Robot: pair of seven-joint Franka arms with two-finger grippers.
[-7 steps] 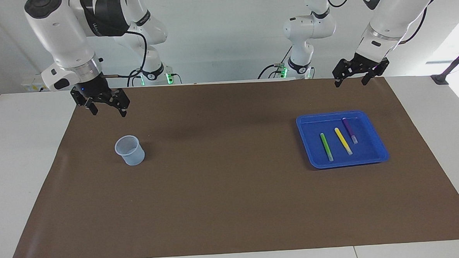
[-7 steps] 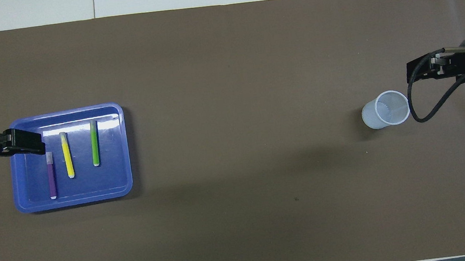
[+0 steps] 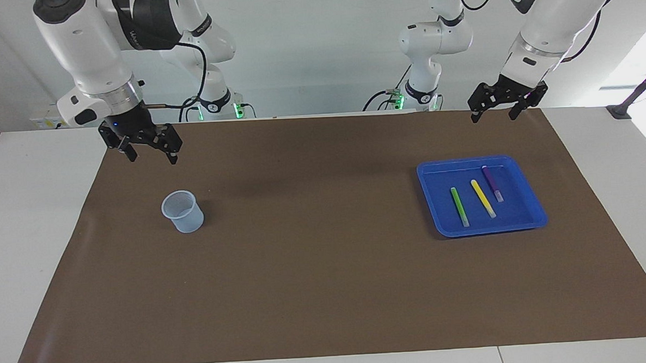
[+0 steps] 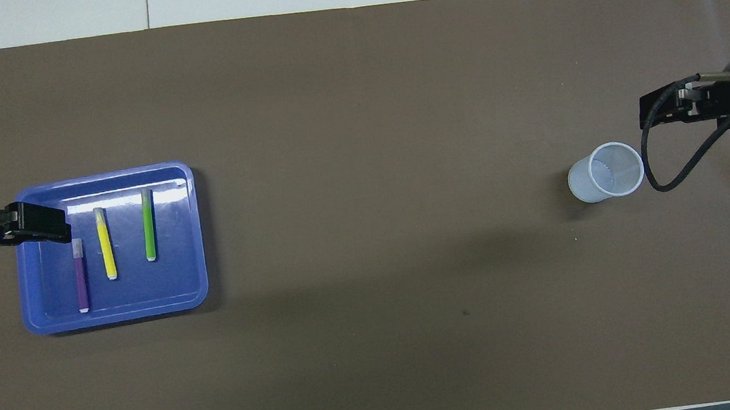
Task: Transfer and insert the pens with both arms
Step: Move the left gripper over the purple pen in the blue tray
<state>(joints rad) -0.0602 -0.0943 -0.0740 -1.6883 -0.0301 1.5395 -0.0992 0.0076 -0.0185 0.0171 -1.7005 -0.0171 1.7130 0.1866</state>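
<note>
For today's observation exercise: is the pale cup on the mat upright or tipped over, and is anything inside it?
Upright and empty: the cup stands on its base, open rim up, and the overhead view shows only its bare bottom.

A blue tray (image 3: 530, 186) and a pale cup (image 3: 183, 212) sit well apart on brown paper (image 3: 316, 269).

Three pens: one purple pen (image 3: 492, 183), one yellow pen (image 3: 483, 198), one green pen (image 3: 459, 206). One blue tray (image 3: 532, 205). One pale cup (image 3: 182, 211). One brown mat (image 3: 327, 279). Two robot arms.
</note>
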